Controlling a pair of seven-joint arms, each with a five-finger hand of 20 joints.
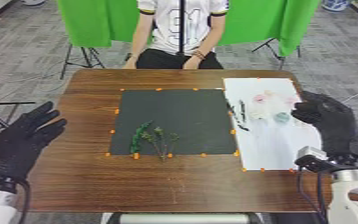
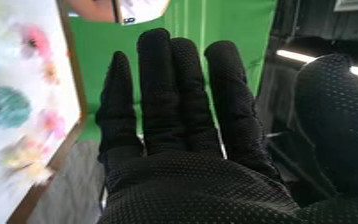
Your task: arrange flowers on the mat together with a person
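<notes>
In the head view, my right hand point(image 1: 328, 122) is over the right edge of the white sheet point(image 1: 286, 145), beside the pale flowers. The right wrist view has my right hand point(image 2: 184, 155) with straight fingers, nothing held. My left hand point(image 1: 23, 142) is open beyond the table's left edge. On the dark mat point(image 1: 175, 107), a green leafy stem point(image 1: 139, 136) and thin stems with small buds point(image 1: 163, 143) lie near its front edge. The white sheet carries pink flowers point(image 1: 261, 98), a teal flower point(image 1: 282, 117), a cream flower point(image 1: 257, 115) and dark sprigs point(image 1: 239, 115).
A person sits at the table's far side, hands near their lap, touching none of the flowers. Orange tape pieces point(image 1: 159, 89) mark the mat's edges. Bare brown wood point(image 1: 158, 192) lies between the mat and the table's front edge.
</notes>
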